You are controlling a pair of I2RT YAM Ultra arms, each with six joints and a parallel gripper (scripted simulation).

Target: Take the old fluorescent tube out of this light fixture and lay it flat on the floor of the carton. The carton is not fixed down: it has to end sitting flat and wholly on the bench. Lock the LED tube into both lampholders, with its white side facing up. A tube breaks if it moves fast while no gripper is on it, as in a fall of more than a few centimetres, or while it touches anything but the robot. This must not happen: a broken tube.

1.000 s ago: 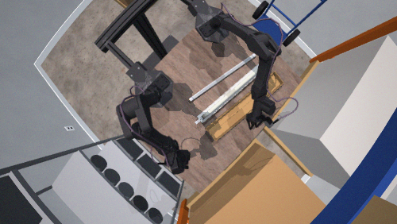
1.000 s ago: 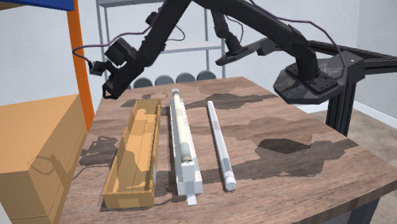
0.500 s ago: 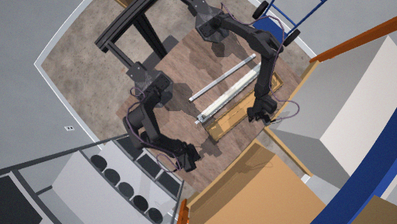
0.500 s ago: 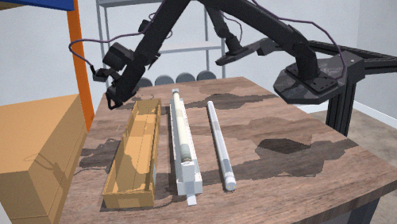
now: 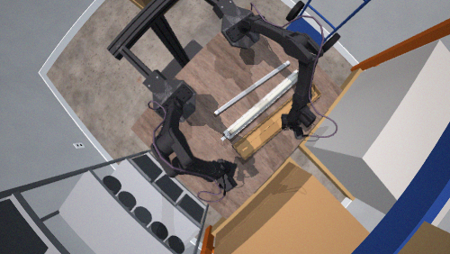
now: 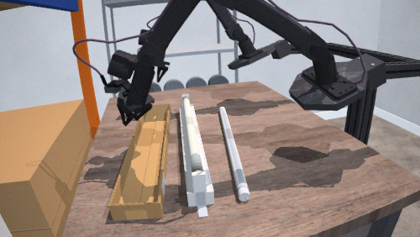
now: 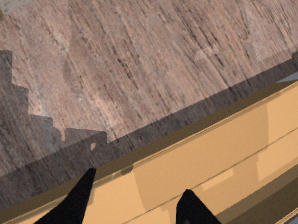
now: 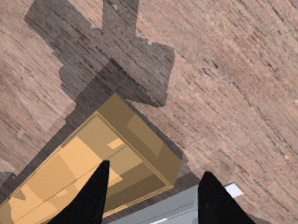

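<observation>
L gripper (image 5: 292,128) (image 6: 135,117) (image 7: 140,180), approx. half open, nothing held, hangs above the long, open, tan cardboard carton (image 5: 244,154) (image 6: 136,211) (image 7: 200,150) (image 8: 145,140); R gripper (image 5: 230,176) (image 6: 161,71) (image 8: 156,168), same width, also w/o load, near its end. Beside: 1 white, channel-shaped fixture (image 5: 228,130) (image 6: 202,185) (image 8: 175,207) w/ 1 cream, round old tube (image 5: 265,104) (image 6: 192,134) in it, then 1 slim white LED tube (image 5: 252,87) (image 6: 233,153) on the brown, wood-grained bench (image 5: 198,135) (image 6: 294,189) (image 7: 100,60) (image 8: 240,50).
</observation>
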